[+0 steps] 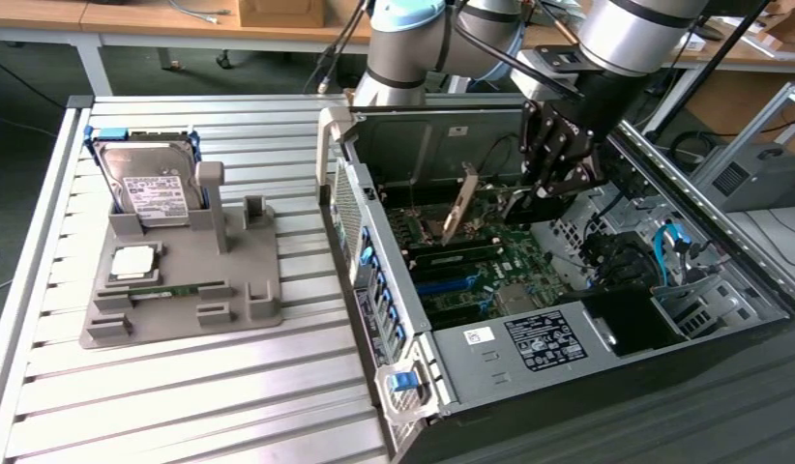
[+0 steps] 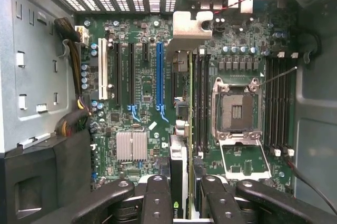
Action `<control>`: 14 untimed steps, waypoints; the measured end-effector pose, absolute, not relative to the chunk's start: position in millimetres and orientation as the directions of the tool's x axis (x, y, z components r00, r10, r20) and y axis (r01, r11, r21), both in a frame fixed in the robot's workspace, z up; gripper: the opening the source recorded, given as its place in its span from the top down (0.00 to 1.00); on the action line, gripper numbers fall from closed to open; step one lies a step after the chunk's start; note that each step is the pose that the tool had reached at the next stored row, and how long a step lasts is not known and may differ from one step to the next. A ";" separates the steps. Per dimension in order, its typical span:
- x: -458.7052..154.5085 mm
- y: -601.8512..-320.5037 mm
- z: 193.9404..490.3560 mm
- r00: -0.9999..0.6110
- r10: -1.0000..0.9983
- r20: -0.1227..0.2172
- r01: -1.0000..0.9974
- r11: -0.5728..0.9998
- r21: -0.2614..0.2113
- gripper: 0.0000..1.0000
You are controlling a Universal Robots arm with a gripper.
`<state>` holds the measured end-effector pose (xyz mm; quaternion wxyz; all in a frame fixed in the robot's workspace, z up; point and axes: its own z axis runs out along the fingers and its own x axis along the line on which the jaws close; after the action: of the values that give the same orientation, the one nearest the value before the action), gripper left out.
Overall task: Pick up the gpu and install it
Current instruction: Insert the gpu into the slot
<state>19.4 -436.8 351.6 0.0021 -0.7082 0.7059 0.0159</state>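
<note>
The gpu [image 1: 463,201] is a thin black card standing on edge inside the open computer case [image 1: 371,251], over the green motherboard [image 1: 482,275]. My gripper [image 1: 512,205] reaches down into the case right beside it. In the wrist view the gpu [image 2: 179,163] runs edge-on between my black fingers [image 2: 158,195], and its metal bracket [image 2: 192,24] points at the case's rear slots. My gripper [image 2: 184,188] is shut on the card. The card lies along the black slots next to the blue slot [image 2: 158,74]. Whether it sits in a slot I cannot tell.
A grey fixture [image 1: 243,290] stands on the slatted table at the exterior view's left, holding a silver hard drive [image 1: 146,184], a square chip [image 1: 133,261] and a narrow green memory stick [image 1: 178,290]. The empty processor socket [image 2: 237,111] and cables crowd the case.
</note>
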 end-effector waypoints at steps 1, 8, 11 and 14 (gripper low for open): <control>18.9 -436.8 351.1 0.003 -1.000 -0.025 -1.000 -0.003 0.020 0.73; 14.7 -436.8 348.3 0.003 -1.000 -0.025 -1.000 -0.003 0.019 0.73; 13.3 -436.9 347.0 0.003 -1.000 -0.025 -1.000 -0.003 0.020 0.73; 11.9 -436.9 345.8 0.003 -1.000 -0.025 -1.000 -0.003 0.019 0.73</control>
<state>11.9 -436.9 345.8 0.0021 -0.7082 0.7059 0.0159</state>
